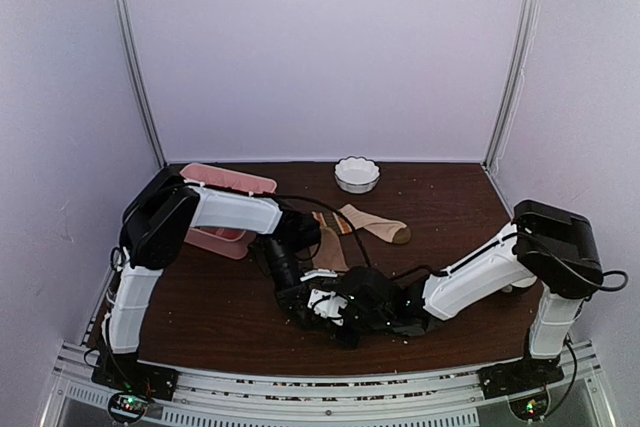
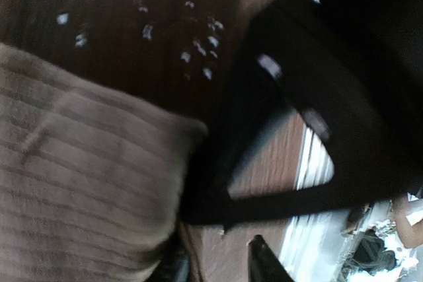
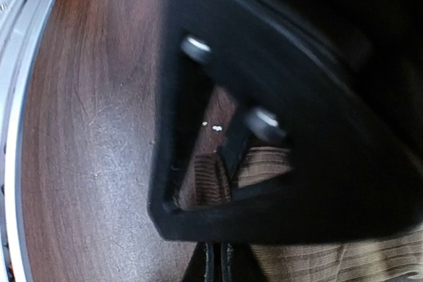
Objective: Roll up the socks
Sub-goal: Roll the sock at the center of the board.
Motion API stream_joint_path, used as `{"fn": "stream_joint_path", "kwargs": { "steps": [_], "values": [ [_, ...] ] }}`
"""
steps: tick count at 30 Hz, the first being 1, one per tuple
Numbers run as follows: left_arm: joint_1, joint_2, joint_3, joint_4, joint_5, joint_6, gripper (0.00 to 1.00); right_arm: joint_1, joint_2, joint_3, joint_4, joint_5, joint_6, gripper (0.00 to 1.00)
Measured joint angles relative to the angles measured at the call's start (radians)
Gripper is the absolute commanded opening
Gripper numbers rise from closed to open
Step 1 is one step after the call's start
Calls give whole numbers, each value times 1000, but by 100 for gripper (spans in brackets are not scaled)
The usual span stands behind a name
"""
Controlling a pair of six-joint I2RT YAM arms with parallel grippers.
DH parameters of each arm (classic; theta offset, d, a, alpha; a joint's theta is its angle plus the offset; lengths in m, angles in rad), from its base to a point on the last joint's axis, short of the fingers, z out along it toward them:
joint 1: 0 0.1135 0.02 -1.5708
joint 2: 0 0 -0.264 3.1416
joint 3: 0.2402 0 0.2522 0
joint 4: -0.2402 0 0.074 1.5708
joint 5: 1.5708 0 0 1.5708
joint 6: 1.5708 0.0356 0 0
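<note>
The ribbed tan sock (image 2: 79, 189) fills the left of the left wrist view and presses against one finger of my left gripper (image 2: 218, 269). That gripper is open, with bare table showing between its fingers. In the right wrist view the same sock (image 3: 330, 259) lies just right of my right gripper (image 3: 218, 265), whose fingers are shut together. I cannot tell whether a fold is pinched. From above, both grippers meet at the table's near middle, left (image 1: 305, 297) and right (image 1: 338, 312). The tan sock (image 1: 331, 252) runs toward them. The beige sock (image 1: 375, 225) with a dark toe lies behind, its striped cuff to the left.
A pink tray (image 1: 225, 182) sits at the back left, partly under the left arm. A white scalloped bowl (image 1: 357, 174) stands at the back middle. Pale crumbs (image 2: 198, 47) dot the dark wooden table (image 1: 450, 207). The metal front rail (image 3: 13, 97) runs close by.
</note>
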Motion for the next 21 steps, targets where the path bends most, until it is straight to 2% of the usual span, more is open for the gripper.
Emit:
{"fn": "stream_joint_path", "kwargs": {
  "steps": [1, 2, 4, 8, 12, 17, 21],
  "values": [
    [0, -28, -27, 25, -10, 1, 64, -4, 0, -10, 11, -24, 22, 0],
    [2, -57, -54, 47, -21, 4, 73, -8, 0, -26, 37, -49, 44, 0],
    [16, -131, -115, 103, -57, 8, 76, -14, 0, -53, 89, -80, 93, 0],
    [49, -262, -229, 217, -109, 25, 76, -25, 1, -114, 195, -146, 210, 0],
    [58, -396, -339, 336, -139, 72, 71, -44, 21, -160, 312, -216, 355, 0],
    [6, -475, -430, 435, -155, 151, 68, -106, 82, -204, 489, -333, 570, 0],
    [-68, -519, -513, 502, -190, 208, 62, -138, 113, -206, 560, -397, 701, 0]
  ]
}}
